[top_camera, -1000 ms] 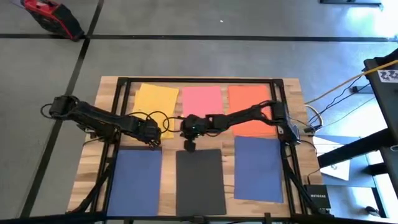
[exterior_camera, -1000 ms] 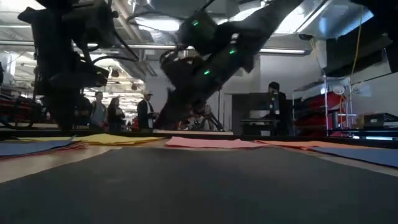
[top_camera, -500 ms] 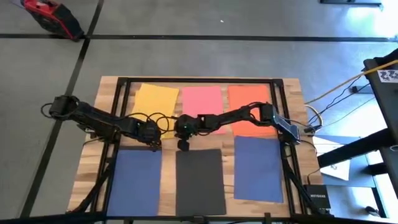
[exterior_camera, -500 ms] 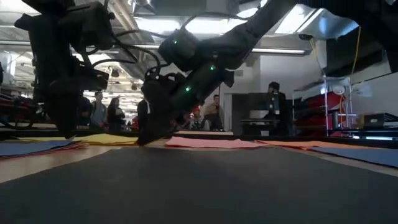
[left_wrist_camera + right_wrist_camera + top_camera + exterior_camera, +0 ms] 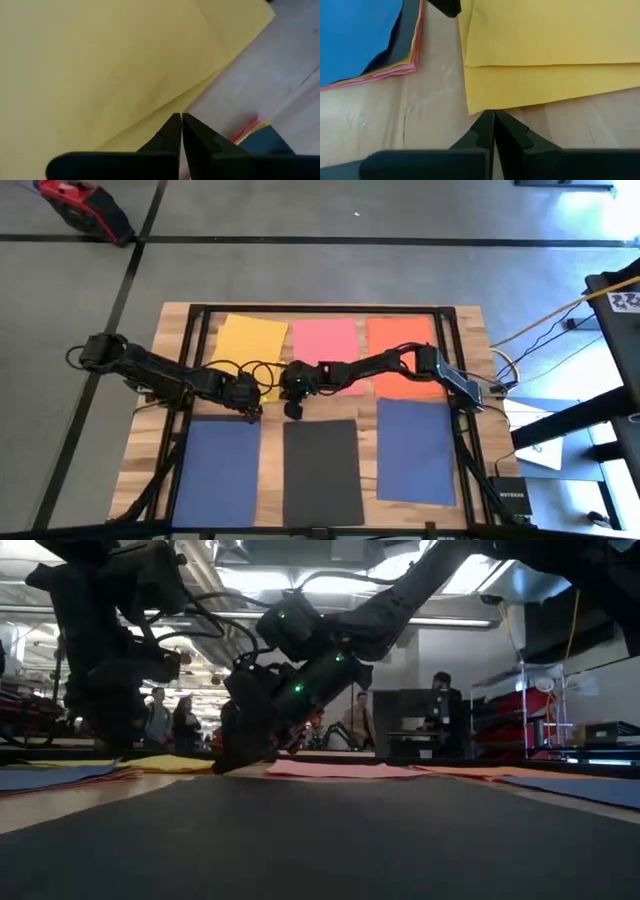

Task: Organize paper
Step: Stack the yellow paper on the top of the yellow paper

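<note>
Right wrist view shows the right gripper [image 5: 493, 117] pinched shut, holding nothing, its tips at the yellow paper [image 5: 545, 50] corner on the table [image 5: 410, 130]. Across the same sheet, the left gripper [image 5: 181, 122] is likewise closed at its edge. Seen from above, the yellow paper [image 5: 252, 340] lies far left, long axis running front to back.
</note>
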